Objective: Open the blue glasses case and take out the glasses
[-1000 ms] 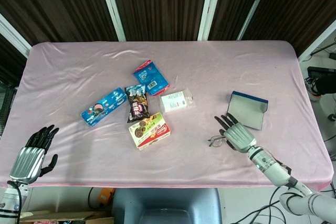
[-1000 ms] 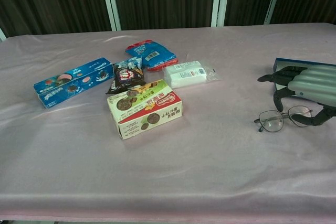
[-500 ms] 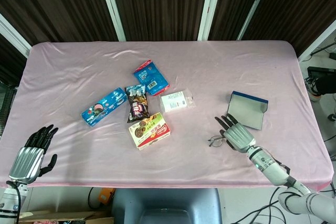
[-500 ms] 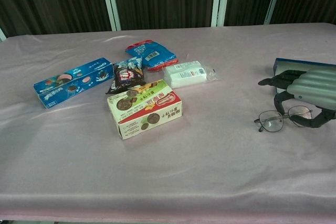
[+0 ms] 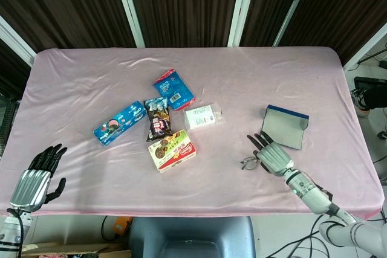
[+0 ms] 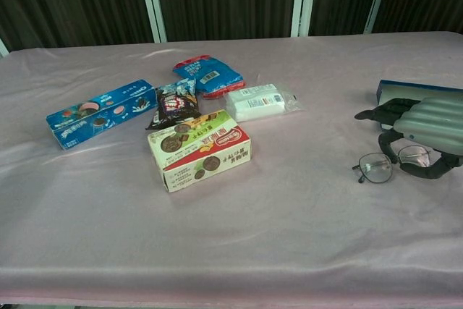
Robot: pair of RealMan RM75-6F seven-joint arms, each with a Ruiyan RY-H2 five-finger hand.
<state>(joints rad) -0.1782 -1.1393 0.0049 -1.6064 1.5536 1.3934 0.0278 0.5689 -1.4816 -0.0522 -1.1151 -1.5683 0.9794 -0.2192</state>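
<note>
Wire-framed glasses (image 6: 391, 166) lie lenses-left under the right hand (image 6: 431, 127).

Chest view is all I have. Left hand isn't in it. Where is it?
Observer: Head view shows the left hand over the table's near left corner, fingers spread, nothing in it.
Operator: And the case? My frame cuts it off behind the right hand.
Observer: The glasses case lies fully open on the cloth just beyond the right hand. Its grey lining faces up, the blue edge is on the far side, and nothing is inside.
Operator: So the glasses are out?
Observer: Yes. From above, the glasses sit on the cloth, clear of the case, on the side of the right hand nearer the snacks.
</note>
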